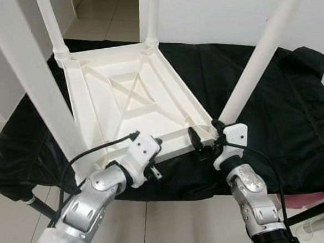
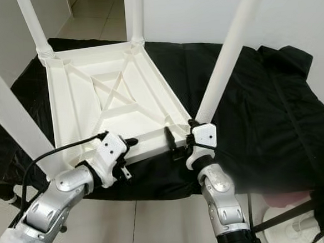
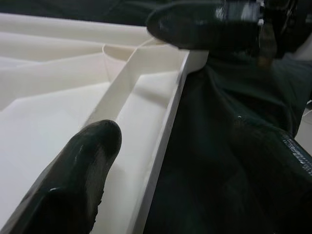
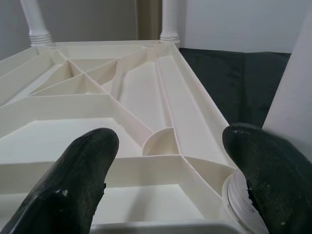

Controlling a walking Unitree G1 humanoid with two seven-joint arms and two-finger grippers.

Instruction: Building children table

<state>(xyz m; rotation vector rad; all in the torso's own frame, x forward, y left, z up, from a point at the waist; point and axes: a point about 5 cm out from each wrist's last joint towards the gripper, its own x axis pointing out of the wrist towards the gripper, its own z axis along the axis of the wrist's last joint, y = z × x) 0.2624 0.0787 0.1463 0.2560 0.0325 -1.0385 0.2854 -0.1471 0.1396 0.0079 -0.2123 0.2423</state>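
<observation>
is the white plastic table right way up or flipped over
Flipped over. The white plastic table lies top-down on the black cloth, its ribbed underside facing up and its white legs pointing upward.

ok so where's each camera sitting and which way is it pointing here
Left eye view: on the head, looking forward and down at the upturned white table on a black cloth; both silver arms show, left gripper and right gripper at the near rim.
Right eye view: the same scene, shifted slightly sideways.
Left wrist view: along the open left fingers, at the table's rim and the cloth.
Right wrist view: along the open right fingers, across the ribbed underside to the far legs.
</observation>
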